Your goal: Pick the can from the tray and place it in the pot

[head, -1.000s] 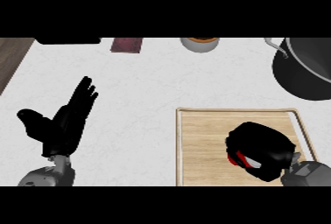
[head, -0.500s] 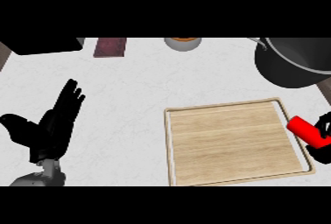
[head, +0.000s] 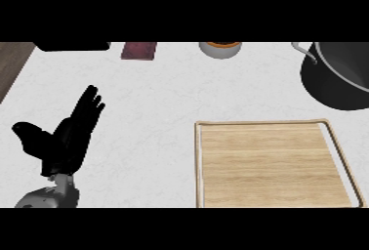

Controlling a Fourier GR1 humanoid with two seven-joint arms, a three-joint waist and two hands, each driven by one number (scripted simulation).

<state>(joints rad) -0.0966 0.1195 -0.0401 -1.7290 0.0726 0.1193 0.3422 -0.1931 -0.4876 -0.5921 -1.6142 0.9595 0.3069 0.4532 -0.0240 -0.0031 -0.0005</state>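
Note:
The wooden tray [head: 270, 163] lies at the lower right of the white counter with nothing on it. The dark pot [head: 338, 73] stands at the upper right, cut off by the view's right edge; only part of its inside is visible. The red can does not show anywhere in the head view. My left hand [head: 61, 139] rests at the lower left, fingers straight and pointing up, holding nothing. My right hand is out of view.
Along the counter's far edge sit a small bowl with an orange rim [head: 220, 48], a dark red block [head: 139, 50] and a black object [head: 72, 46]. A wooden strip [head: 10, 63] borders the counter at the upper left.
My right hand, shut on the red can, rose off the tray, moved right and left the view. The tray now lies bare. The view has shifted slightly; my left hand stays put.

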